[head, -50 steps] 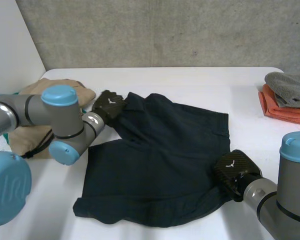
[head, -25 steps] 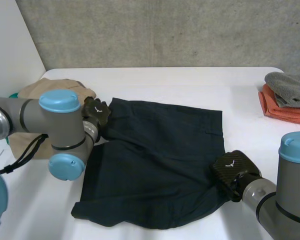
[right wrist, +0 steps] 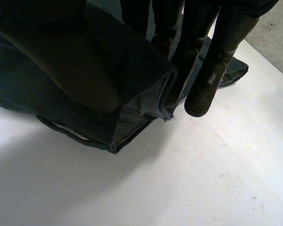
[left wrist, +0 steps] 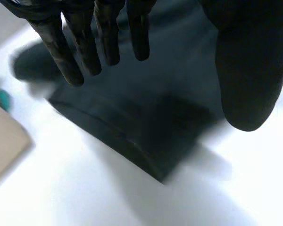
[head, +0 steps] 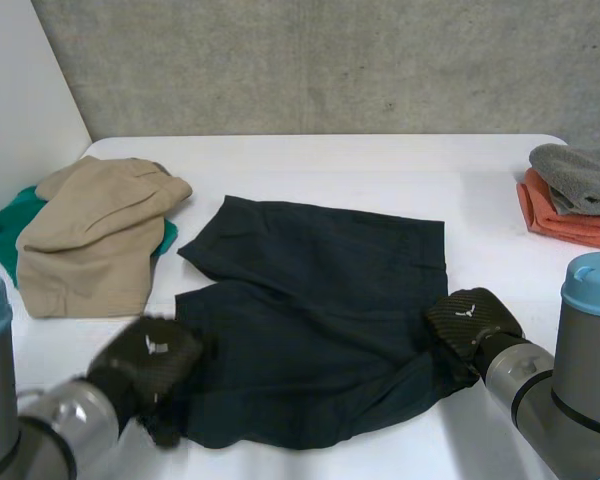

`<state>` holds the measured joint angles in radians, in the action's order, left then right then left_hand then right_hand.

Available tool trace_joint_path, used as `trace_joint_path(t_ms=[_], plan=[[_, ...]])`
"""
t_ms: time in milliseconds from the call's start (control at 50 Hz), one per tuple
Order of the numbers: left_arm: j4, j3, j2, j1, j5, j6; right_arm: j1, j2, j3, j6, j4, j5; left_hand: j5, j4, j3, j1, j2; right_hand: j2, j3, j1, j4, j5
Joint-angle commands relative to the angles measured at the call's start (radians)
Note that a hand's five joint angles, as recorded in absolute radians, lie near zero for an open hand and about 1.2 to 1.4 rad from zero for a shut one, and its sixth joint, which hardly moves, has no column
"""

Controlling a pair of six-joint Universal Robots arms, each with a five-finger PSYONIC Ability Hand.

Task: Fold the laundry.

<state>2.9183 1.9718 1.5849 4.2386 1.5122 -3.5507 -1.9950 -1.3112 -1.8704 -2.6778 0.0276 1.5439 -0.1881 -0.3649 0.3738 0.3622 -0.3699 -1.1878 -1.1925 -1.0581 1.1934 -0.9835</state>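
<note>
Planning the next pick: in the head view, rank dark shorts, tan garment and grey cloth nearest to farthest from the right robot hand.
1. dark shorts: pinched by the right robot hand.
2. grey cloth: back right.
3. tan garment: far left.

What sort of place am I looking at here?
Probably a robotics test lab: a bare white table before a concrete wall, with dark shorts laid out for folding.

Matt dark woven cloth shorts [head: 320, 300], smooth white table [head: 380, 170], rough grey concrete wall [head: 330, 60]
</note>
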Motion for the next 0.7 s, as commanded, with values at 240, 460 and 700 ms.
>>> trace_joint_path(t_ms=[240, 460, 700], plan=[[0.217, 0.045, 0.176, 0.003, 0.097, -0.005, 0.002, -0.048, -0.015, 0.112, -0.145, -0.016, -1.034, -1.031, 1.023, 1.034, -1.026, -0.208, -0.204, -0.338, 0.203, -0.238], [-0.122, 0.021, 0.076, -0.085, 0.072, -0.086, 0.081, -0.085, 0.003, 0.332, -0.359, -0.034, -1.034, -1.031, 1.023, 1.034, -1.026, -0.208, -0.204, -0.338, 0.203, -0.238], [0.221, -0.307, 0.226, -0.082, 0.077, -0.100, 0.071, 0.012, 0.163, 0.138, -0.149, -0.042, -1.034, -1.031, 1.023, 1.034, -1.026, -0.208, -0.204, -0.338, 0.203, -0.238]])
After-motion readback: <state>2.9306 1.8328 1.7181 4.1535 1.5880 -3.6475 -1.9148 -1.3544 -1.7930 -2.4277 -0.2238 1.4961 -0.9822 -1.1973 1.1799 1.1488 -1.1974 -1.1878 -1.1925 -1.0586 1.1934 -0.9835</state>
